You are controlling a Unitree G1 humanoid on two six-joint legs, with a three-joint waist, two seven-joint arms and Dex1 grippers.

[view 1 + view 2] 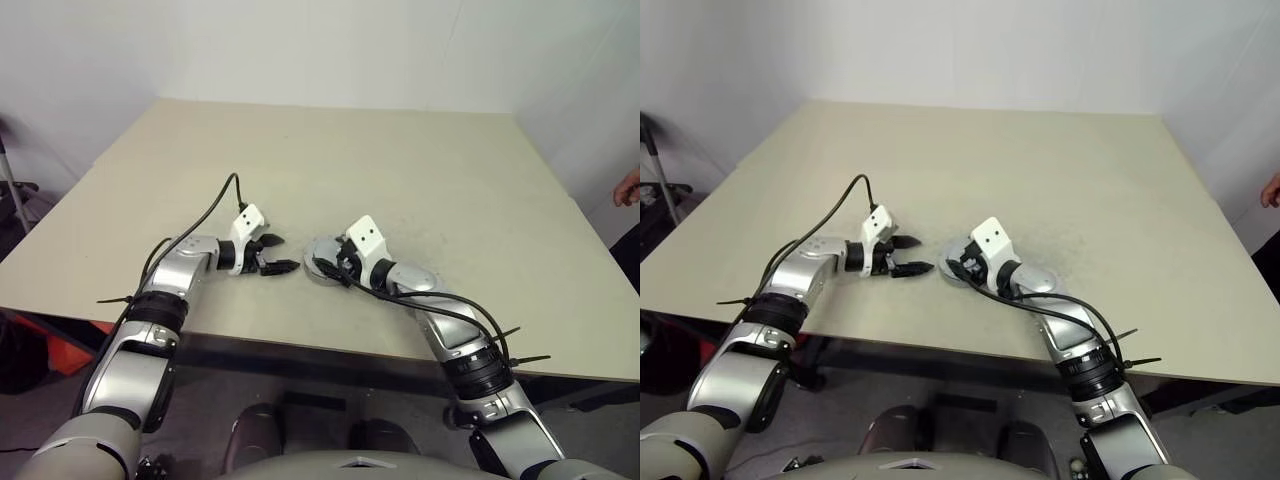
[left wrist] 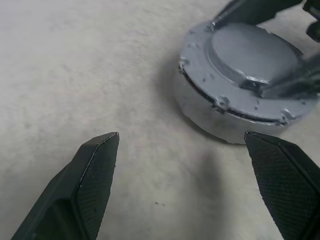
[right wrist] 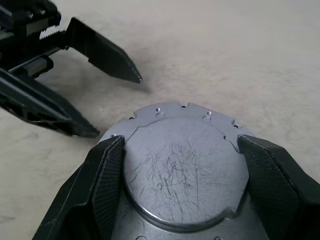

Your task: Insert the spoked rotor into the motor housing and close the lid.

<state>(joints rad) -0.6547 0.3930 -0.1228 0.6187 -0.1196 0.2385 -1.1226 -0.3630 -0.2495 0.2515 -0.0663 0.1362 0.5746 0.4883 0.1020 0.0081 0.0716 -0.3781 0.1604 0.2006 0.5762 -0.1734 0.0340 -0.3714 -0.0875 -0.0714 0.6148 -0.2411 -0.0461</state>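
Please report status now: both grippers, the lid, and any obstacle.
Left gripper open, beside the assembly, holding nothing. Right gripper straddling the lid, fingers at its rim. Lid seated on motor housing. Nothing in the way on table.

A pale beige worktop (image 1: 420, 170) with a matte, faintly speckled surface is seen. Near its front edge the motor housing (image 2: 210, 117) is rested directly on it, with the lid (image 3: 182, 165) seated on top. The remaining surface is lightly scuffed.
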